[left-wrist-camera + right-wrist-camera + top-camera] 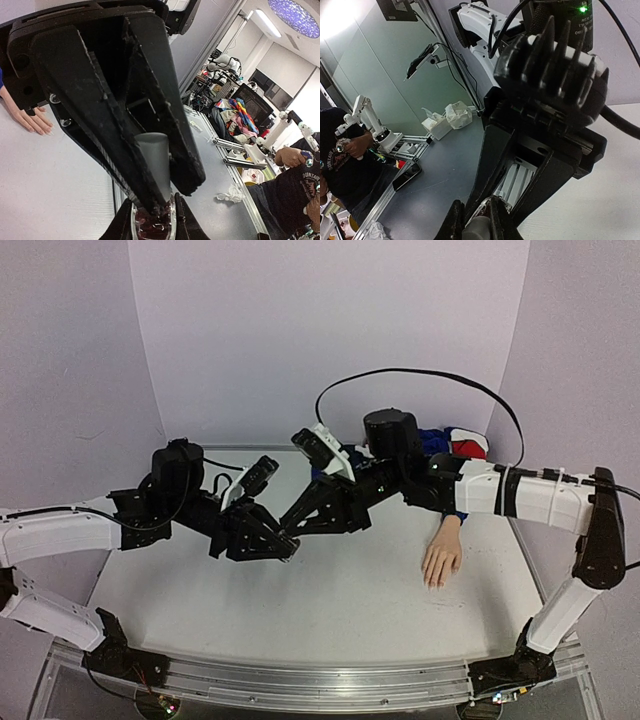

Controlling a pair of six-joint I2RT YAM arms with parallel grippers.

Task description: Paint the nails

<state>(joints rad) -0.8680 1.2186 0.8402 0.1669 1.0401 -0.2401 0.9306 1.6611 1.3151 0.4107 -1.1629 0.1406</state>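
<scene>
A small glass nail-polish bottle (pixel 152 226) with dark red polish sits between my left gripper's (pixel 152 222) jaws, which are shut on it. My right gripper (pixel 474 220) is shut on the bottle's pale cap (pixel 155 155), which is still on the bottle neck. In the top view the two grippers meet tip to tip, left (pixel 289 550) and right (pixel 291 530), above the table's middle, and the bottle is hidden between them. The mannequin hand (pixel 441 558) with a blue sleeve (pixel 432 440) lies palm down at the right. Its nails (pixel 434 583) are tiny and also show in the left wrist view (pixel 45 131).
A black cable (pixel 420 372) loops over the back of the table. A red and white object (pixel 470 446) lies at the back right next to the sleeve. The metal rail (pixel 320 685) runs along the near edge. Walls close in the table on three sides.
</scene>
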